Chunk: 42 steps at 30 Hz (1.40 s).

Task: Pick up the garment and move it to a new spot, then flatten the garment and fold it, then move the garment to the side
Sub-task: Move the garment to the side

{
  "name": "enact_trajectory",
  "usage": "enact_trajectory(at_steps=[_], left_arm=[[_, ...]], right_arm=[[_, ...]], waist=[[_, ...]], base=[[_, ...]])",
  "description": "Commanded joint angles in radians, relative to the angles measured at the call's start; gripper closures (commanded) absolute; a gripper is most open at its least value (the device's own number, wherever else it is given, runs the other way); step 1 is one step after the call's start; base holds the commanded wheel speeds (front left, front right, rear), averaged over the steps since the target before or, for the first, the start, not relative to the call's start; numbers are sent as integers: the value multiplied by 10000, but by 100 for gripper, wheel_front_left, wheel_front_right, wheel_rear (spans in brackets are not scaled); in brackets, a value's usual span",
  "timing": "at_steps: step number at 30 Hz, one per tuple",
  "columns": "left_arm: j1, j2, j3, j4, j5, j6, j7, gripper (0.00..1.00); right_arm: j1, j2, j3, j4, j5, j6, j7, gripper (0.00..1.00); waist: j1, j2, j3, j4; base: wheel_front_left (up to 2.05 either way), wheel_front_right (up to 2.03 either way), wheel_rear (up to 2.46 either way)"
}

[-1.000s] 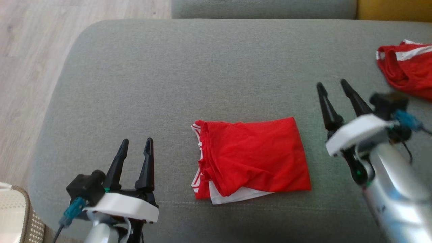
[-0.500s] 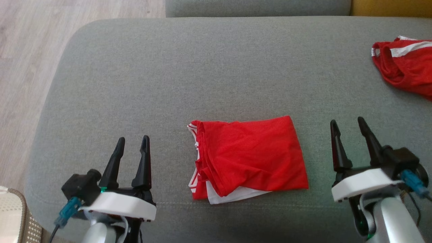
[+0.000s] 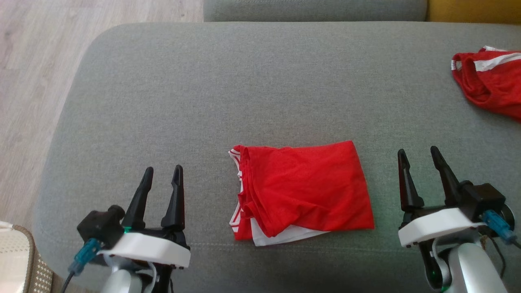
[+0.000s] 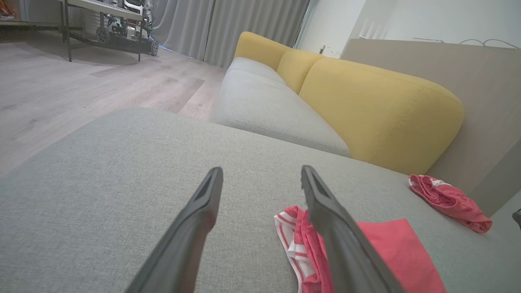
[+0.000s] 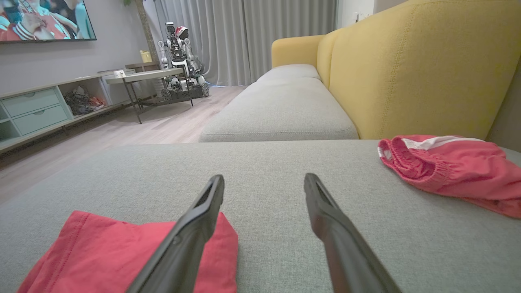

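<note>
- The folded red garment, trimmed in white, lies flat near the front edge of the grey seat cushion, its striped hem turned toward the robot's left.
- The left gripper hovers off the garment's left side, fingers spread and empty, with bare grey fabric between it and the cloth.
- The right gripper hangs near the garment's right edge, jaws likewise parted and holding nothing.
- A second red garment, crumpled and white-striped, sits well apart at the cushion's far right, close to the yellow backrest.
- Beyond lie a neighbouring grey cushion and the pale wood floor; the right wrist view catches another wheeled robot by grey curtains.
</note>
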State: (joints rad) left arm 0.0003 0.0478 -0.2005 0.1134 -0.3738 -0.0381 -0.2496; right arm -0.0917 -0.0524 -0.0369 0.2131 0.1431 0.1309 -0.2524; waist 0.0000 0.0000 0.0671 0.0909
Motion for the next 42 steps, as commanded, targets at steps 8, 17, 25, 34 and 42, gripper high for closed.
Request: enact_trajectory(at_steps=[8, 17, 25, 34, 42], left_arm=[[-265, 24, 225, -255, 24, 0, -122, 0], [-494, 24, 87, -182, 33, -45, -122, 0], [-574, 24, 114, -181, 101, -64, -122, 0], [-633, 24, 125, -190, 221, -71, -122, 0], [-643, 24, 88, -180, 315, -102, -122, 0]], right_arm=[[-296, 18, 431, 384, 605, -2, -93, 0], [-1020, 20, 1304, 2375, 2263, -2, 579, 0], [-1525, 21, 1820, 3632, 2854, -2, 860, 0], [-2038, 0, 2434, 4392, 2538, -2, 553, 100], [-2411, -329, 2743, 4554, 1237, -2, 99, 100]], waist=[[0, 0, 93, 96], [0, 0, 549, 422], [0, 0, 667, 712], [0, 0, 780, 752], [0, 0, 679, 530]], base=[[0, 0, 0], [0, 0, 0], [0, 0, 0], [0, 0, 0], [0, 0, 0]])
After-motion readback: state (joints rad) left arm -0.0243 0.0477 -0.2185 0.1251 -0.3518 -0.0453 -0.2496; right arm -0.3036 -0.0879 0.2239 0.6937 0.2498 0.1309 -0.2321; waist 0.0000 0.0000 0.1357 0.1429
